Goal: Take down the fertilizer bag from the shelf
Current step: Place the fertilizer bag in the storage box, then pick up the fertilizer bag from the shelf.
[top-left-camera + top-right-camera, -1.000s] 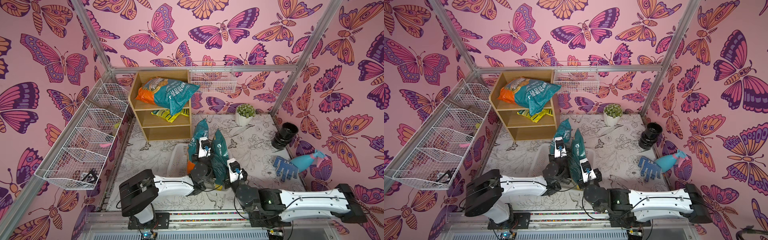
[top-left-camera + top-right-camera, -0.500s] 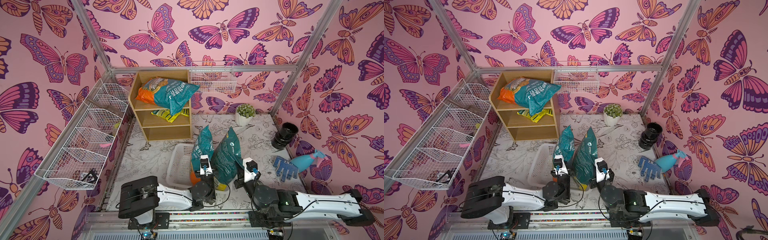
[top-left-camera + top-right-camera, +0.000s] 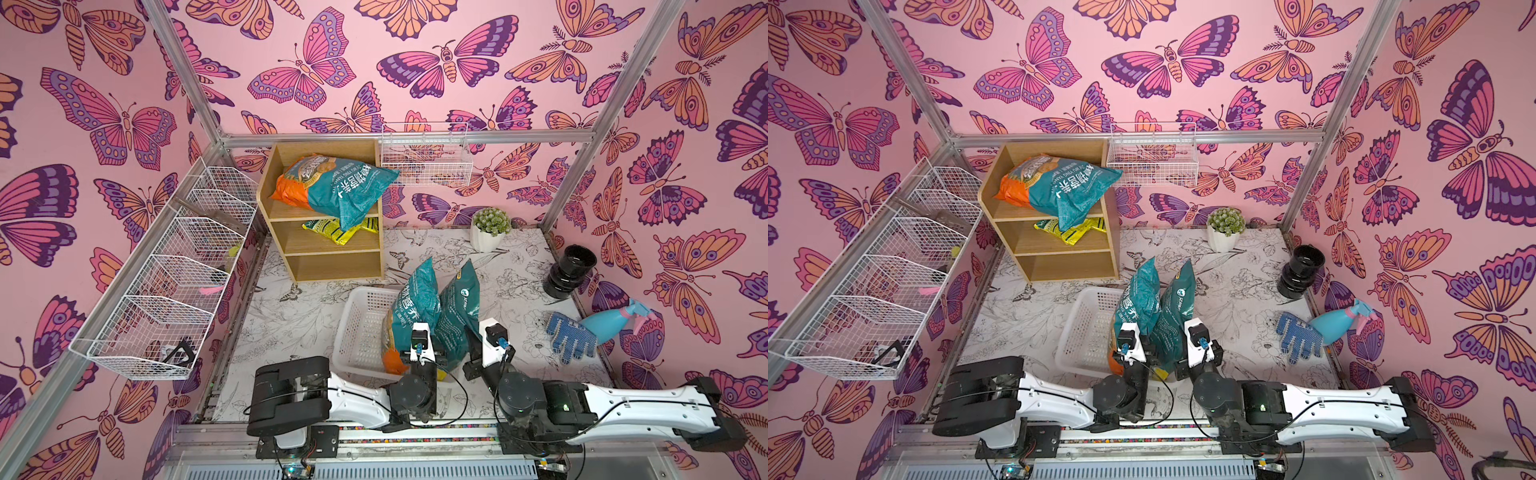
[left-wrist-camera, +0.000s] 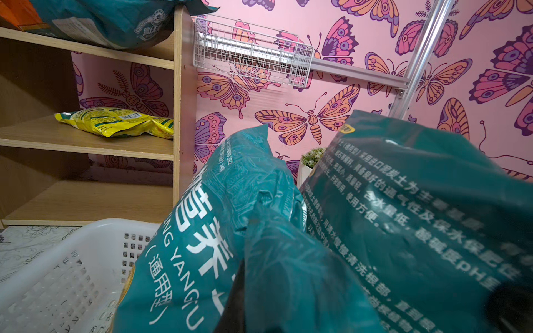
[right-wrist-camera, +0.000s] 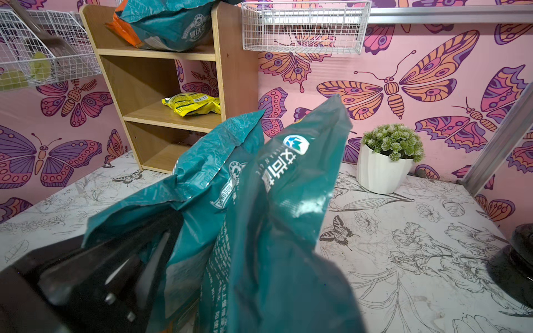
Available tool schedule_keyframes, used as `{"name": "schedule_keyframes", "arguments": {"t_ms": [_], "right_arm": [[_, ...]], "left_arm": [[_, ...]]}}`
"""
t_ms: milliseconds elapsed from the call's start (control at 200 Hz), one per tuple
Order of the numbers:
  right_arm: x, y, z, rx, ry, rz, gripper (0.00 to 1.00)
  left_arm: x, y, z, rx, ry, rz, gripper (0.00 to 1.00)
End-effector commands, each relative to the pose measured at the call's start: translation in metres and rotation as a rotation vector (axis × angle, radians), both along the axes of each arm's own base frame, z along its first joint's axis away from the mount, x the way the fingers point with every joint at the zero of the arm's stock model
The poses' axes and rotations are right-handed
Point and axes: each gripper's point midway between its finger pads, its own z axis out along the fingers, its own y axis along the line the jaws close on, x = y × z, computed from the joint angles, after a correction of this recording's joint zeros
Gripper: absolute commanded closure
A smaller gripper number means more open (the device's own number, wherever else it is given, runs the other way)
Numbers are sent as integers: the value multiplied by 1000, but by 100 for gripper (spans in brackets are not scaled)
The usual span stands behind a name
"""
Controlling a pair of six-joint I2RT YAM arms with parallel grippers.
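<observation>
The light-wood shelf stands at the back left. On its top tier lies a teal and orange bag, on the middle tier a yellow bag. My left gripper is shut on the lower part of a teal fertilizer bag with an orange base. That bag stands upright at the right rim of a white basket. My right gripper is shut on a second teal bag, upright right beside it. The bags hide both pairs of fingertips in the wrist views.
White wire baskets line the left wall and another hangs on the back wall. A potted plant, a black pot, a blue glove and a blue spray bottle stand along the right side.
The left arm has drawn back toward the near edge and both arms have moved a little to the right, carrying the two teal bags. The bags now stand by the basket's right rim.
</observation>
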Motion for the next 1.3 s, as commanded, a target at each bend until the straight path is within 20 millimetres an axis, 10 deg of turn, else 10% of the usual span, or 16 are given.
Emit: {"name": "schedule_keyframes", "arguments": {"t_ms": [0,95,270,691,996,1297], "right_arm": [[0,-9,22,130,6,-20,100],[-1,-11,22,133,7,1,99],[-4,-11,25,122,-9,44,56],[-4,-22,39,131,-29,48,25],[1,-48,57,104,-55,-22,16],[4,-83,58,170,-87,-72,12]], "left_arm": [[-15,-20,0,-34,-24,-127,100],[-20,-28,1,-20,-39,-177,100],[-24,-28,1,4,-54,-219,100],[-50,-44,22,94,-122,-295,24],[-113,-68,125,218,-326,-361,0],[-62,33,213,188,-341,-108,0]]}}
